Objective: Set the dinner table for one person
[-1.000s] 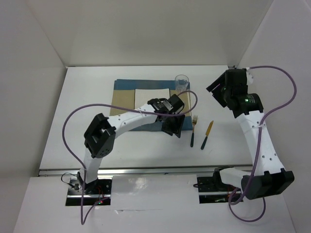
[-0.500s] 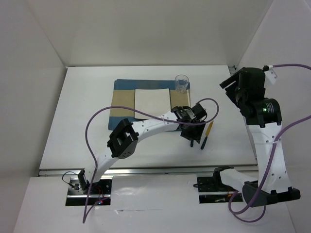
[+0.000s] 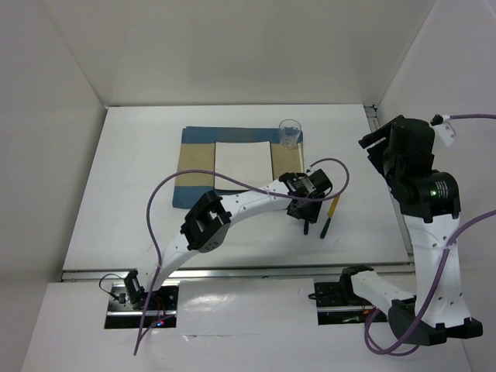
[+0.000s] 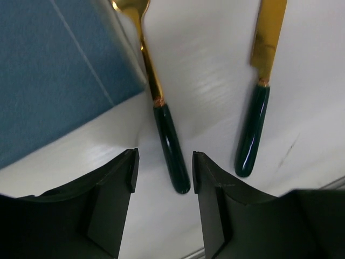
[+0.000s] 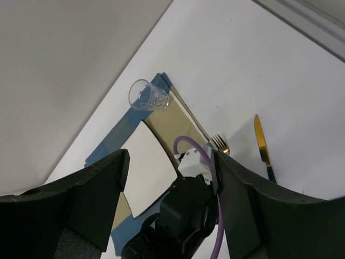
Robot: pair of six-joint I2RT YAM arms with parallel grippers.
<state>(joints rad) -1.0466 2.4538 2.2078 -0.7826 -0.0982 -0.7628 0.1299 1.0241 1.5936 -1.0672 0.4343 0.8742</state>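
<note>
while the left arm stretches out over the dinner table (image 3: 132, 170), its left gripper (image 4: 163, 171) hangs low above the fork (image 4: 170, 145), jaws apart and holding nothing. the fork's dark green handle end lies in the gap between the two black fingers (image 4: 116, 199), with white tabletop showing on both sides of it, so neither finger touches it. the gold neck of the fork runs close beside the edge of the blue placemat (image 4: 54, 70). just to the right lies the knife (image 4: 253, 124), gold blade and green handle, roughly parallel to the fork and apart from it. the right gripper (image 5: 170, 164) is raised high at the table's right side, jaws wide and empty. the dinner table is the big white surface under all of it, with a metal rail (image 3: 232, 271) along its near edge. on the placemat sits a white square plate (image 3: 242, 160), and a clear glass (image 3: 289, 132) stands upright at the mat's far right corner.
</note>
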